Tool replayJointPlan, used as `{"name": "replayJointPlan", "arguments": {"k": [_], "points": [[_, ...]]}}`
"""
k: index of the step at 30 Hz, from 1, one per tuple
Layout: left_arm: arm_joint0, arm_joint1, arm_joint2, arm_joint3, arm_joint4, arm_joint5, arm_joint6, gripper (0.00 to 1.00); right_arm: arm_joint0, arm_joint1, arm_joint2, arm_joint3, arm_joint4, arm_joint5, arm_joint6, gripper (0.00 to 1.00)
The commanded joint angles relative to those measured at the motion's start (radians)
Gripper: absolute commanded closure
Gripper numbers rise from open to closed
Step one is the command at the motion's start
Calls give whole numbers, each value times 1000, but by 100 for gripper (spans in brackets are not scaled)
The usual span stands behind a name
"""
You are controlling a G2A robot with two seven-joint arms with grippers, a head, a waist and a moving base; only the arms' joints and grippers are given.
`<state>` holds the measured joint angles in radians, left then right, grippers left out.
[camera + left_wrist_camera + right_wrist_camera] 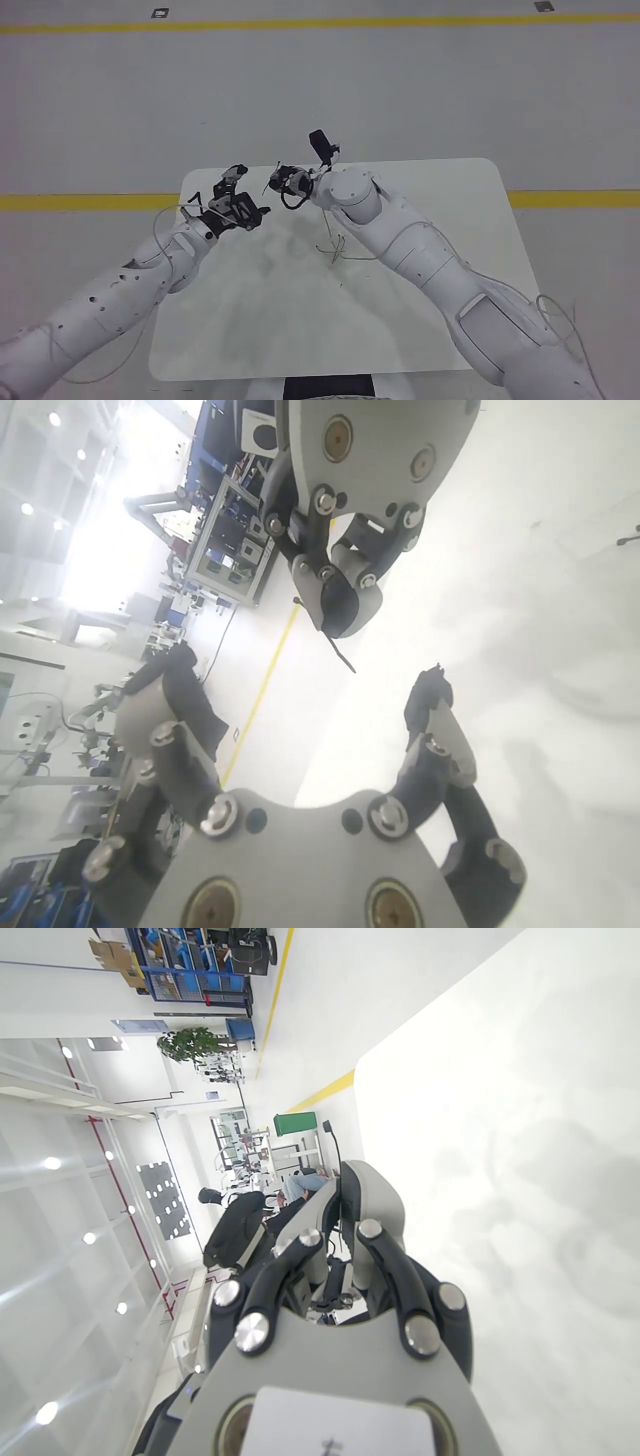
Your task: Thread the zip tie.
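Note:
A thin black zip tie [344, 656] is pinched in my right gripper [334, 627], which is shut on it. Its pointed tail sticks out of the fingertips toward my left gripper [300, 680], and a small end shows on the other side. The left gripper stands open a short way off, facing the tail, with nothing between its fingers [432, 695]. In the right wrist view the zip tie [336, 1148] rises past the shut right gripper [345, 1180] and ends in a small head. From above, the left gripper [243, 196] and right gripper [281, 183] face each other over the table's far left part, the zip tie [268, 184] between them.
The white table [450, 300] has its far edge just behind both grippers. Thin loose zip ties lie on the table's middle. Grey floor with a yellow line [80, 202] lies beyond.

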<state>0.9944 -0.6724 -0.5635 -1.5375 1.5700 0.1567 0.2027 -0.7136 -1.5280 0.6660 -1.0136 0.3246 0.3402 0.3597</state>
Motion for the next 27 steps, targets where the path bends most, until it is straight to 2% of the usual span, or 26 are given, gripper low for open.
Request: {"name": "replayJointPlan", "arguments": {"k": [1,3,4,7,14,18,27], "points": [[-17,4,25,2,0,9,-4,21,-4,-1,5,-1,-2,0,-5,100],[-34,7,50,4,0,23,-10,51,-6,-2,7,-2,-7,0,-10,100],[-43,9,62,6,0,28,-13,54,-7,-3,8,-2,-9,0,-13,100],[-71,13,104,6,0,44,-18,61,-11,-5,9,-6,-14,0,-16,100],[-121,17,178,8,0,70,-32,67,-19,-6,17,-21,-32,0,-16,100],[-137,18,201,9,0,82,-42,81,-23,-7,23,-24,-40,0,-14,100],[-151,18,222,14,0,98,-51,90,-34,-12,31,-25,-53,0,-11,100]]}}
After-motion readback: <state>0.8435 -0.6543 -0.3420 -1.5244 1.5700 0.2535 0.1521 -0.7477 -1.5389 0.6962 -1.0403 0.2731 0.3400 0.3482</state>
